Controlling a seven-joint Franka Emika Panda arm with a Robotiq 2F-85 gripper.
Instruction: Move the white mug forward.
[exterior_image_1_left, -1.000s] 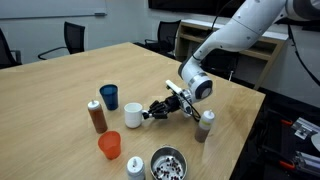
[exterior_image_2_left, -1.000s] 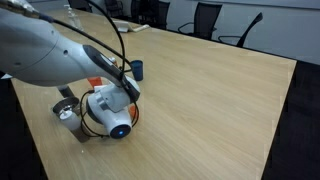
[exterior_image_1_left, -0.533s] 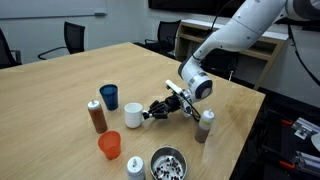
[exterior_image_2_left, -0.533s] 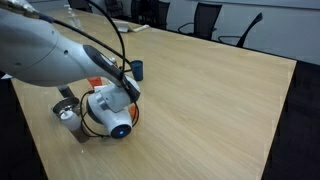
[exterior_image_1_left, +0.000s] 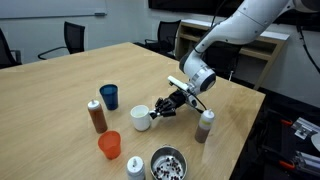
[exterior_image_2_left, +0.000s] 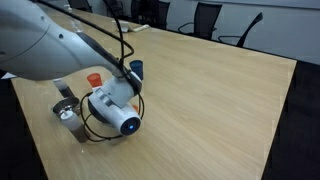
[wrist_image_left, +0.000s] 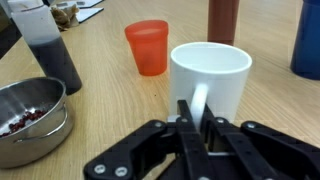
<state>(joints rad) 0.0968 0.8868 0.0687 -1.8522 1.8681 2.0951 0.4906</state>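
The white mug (exterior_image_1_left: 140, 117) stands near the middle of the wooden table (exterior_image_1_left: 70, 75), between the brown bottle and the grey shaker. In the wrist view the white mug (wrist_image_left: 212, 70) fills the centre, with its loop handle turned towards me. My gripper (exterior_image_1_left: 156, 111) reaches in from the mug's side, and its black fingers (wrist_image_left: 198, 112) are shut on the handle. I cannot tell whether the mug's base touches the table. In an exterior view my arm (exterior_image_2_left: 112, 108) hides the mug.
An orange cup (exterior_image_1_left: 109, 146), a dark blue cup (exterior_image_1_left: 108, 96), a brown bottle (exterior_image_1_left: 96, 116), a white-capped bottle (exterior_image_1_left: 135, 167), a metal bowl (exterior_image_1_left: 167, 164) and a grey shaker (exterior_image_1_left: 204, 126) ring the mug. The orange cup (wrist_image_left: 148, 46) and bowl (wrist_image_left: 30, 120) lie to its left in the wrist view.
My gripper and the mug have shifted a little towards the metal bowl's side of the table. My wrist has risen and turned slightly. The other objects have not moved.
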